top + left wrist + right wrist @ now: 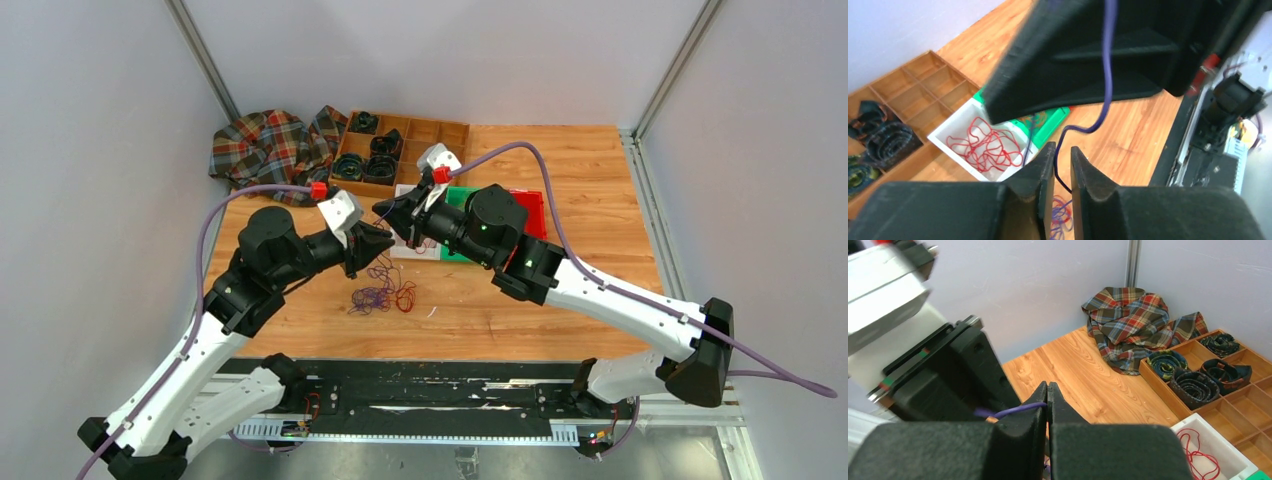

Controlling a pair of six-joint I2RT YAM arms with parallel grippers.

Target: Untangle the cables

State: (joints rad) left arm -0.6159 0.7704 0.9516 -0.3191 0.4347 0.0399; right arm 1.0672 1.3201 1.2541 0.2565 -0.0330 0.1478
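Note:
A loose tangle of purple and red cables [380, 292] lies on the wooden table in front of both grippers; it also shows in the left wrist view [1062, 217]. My right gripper [388, 212] [1047, 390] is shut on a purple cable [1013, 411] that comes out to the left of its tips. That purple cable [1064, 142] hangs down and passes through the narrow gap of my left gripper [385, 240] [1063, 152], whose jaws stand slightly apart, wider than the cable. A red cable [983, 145] lies in a white tray [940, 141].
A wooden organiser [440, 135] with black coiled rings [1193, 385] stands at the back, beside a plaid cloth [270, 145] [1133, 320]. A green tray [460, 195] [1048, 125] and a red tray [530, 210] lie under the right arm.

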